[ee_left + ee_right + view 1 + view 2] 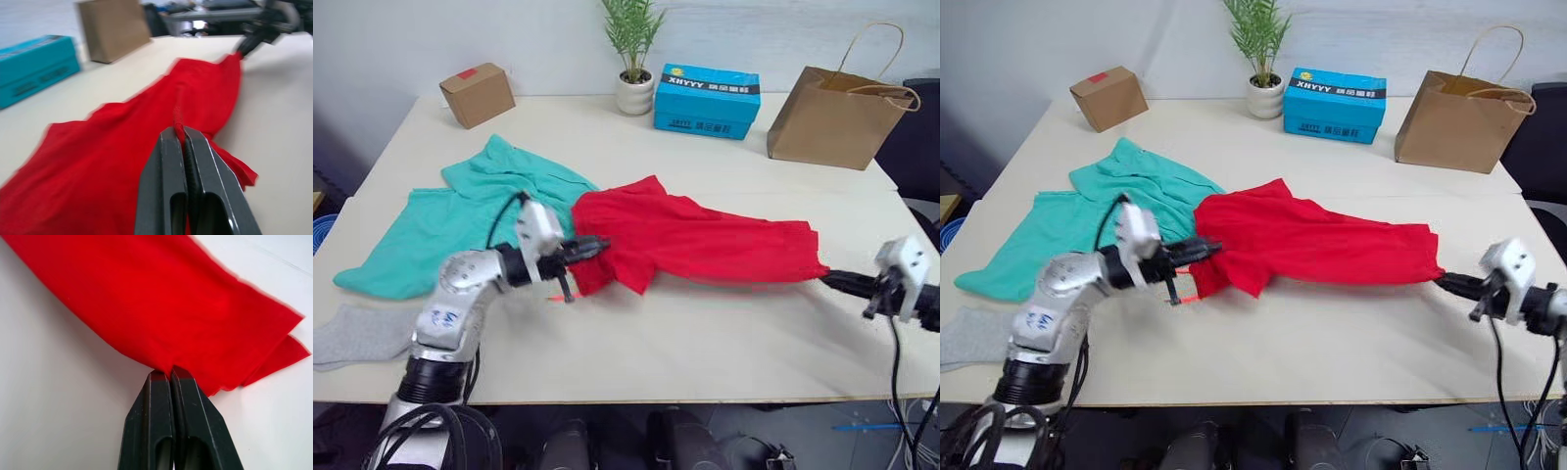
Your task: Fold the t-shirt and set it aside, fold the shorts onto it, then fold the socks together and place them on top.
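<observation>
The red t-shirt (705, 240) lies stretched across the middle of the table, pulled taut between both arms. My left gripper (599, 245) is shut on the shirt's left edge, and the cloth (146, 147) is pinched between its fingers. My right gripper (824, 278) is shut on the shirt's right corner (195, 318). The teal shorts lie spread at the left, partly under the red shirt's left end. A grey sock (357, 333) rests near the front left edge of the table.
Along the back of the table stand a small cardboard box (478, 94), a potted plant (633, 59), a blue carton (707, 100) and a brown paper bag (839, 116). Bare tabletop (705, 343) stretches in front of the shirt.
</observation>
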Robot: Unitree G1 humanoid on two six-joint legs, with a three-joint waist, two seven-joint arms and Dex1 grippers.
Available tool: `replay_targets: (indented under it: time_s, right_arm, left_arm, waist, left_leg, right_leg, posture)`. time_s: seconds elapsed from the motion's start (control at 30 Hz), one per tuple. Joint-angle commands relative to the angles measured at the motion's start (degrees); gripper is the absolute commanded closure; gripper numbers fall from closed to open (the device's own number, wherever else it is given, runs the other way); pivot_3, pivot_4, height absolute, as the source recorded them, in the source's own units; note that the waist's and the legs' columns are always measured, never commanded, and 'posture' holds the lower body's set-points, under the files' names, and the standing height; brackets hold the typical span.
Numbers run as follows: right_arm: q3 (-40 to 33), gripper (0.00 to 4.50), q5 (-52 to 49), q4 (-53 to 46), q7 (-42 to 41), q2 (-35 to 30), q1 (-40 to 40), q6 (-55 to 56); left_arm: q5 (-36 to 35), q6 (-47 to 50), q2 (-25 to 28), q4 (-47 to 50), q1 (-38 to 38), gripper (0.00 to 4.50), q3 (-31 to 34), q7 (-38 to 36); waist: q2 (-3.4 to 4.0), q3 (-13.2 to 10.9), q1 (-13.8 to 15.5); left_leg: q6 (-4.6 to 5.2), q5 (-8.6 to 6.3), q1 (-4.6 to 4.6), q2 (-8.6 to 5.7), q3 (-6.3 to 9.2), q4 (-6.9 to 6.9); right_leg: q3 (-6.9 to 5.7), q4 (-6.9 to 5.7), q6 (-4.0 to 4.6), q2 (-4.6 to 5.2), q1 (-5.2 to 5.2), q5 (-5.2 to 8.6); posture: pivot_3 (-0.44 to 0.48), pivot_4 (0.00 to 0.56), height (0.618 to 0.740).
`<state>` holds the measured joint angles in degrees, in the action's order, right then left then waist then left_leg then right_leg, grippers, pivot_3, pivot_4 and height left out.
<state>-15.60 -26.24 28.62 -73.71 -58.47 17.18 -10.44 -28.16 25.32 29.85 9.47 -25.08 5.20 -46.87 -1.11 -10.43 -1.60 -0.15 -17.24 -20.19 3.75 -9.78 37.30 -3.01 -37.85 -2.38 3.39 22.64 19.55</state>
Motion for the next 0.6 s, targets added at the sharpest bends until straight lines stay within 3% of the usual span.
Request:
replay_targets:
  time_s: [0.03,0.17,0.27,0.47,0.6]
  right_arm:
    - [-4.27,4.47,-8.42,-9.32,-1.11,-5.29,0.99,-18.45]
    - [-6.53,4.47,-13.29,-15.19,2.61,-5.99,2.95,-30.19]
    - [-7.19,4.47,-14.25,-20.13,4.68,-5.48,1.74,-33.64]
    - [-10.56,4.47,-17.49,-34.30,1.49,-8.54,-11.79,-41.37]
    - [-13.15,4.47,-15.93,-42.16,-6.89,-13.69,-25.80,-42.87]
  left_arm:
    - [-10.87,14.20,0.88,2.61,-2.22,4.50,6.25,4.77]
    - [-18.17,25.50,2.58,2.53,-3.61,4.50,10.59,8.44]
    - [-19.14,29.72,5.59,2.31,-3.37,4.50,11.65,9.60]
    - [-18.62,28.94,17.46,9.43,6.31,4.50,11.34,0.35]
    - [-16.77,25.87,27.57,15.67,16.28,4.50,9.66,-11.08]
  waist:
    - [0.00,0.00,-0.04]
    - [-0.12,-0.07,-0.09]
    - [-0.14,-0.08,0.02]
    - [-0.17,-0.11,0.04]
    - [-0.23,-0.14,0.09]
  left_leg:
    - [0.00,-0.01,-0.01,0.00,0.01,-0.01]
    - [-0.04,-0.02,-0.01,0.01,0.05,-0.04]
    - [-0.06,-0.02,-0.09,-0.01,0.05,-0.05]
    - [-0.18,-0.12,-0.19,-0.01,0.00,-0.24]
    - [-0.13,-0.17,-0.31,-0.01,0.01,-0.19]
  right_leg:
    - [-0.01,0.01,0.00,0.00,0.00,0.00]
    - [-0.03,0.03,0.00,-0.02,0.00,0.00]
    - [-0.03,0.05,0.00,-0.01,0.08,0.00]
    - [-0.03,0.20,0.01,-0.01,0.23,0.10]
    - [-0.03,0.23,0.01,0.00,0.34,0.12]
  posture:
    - [0.000,0.150,0.740]
    - [0.000,0.150,0.740]
    - [0.000,0.150,0.740]
    - [0.000,0.150,0.740]
    - [0.000,0.150,0.740]
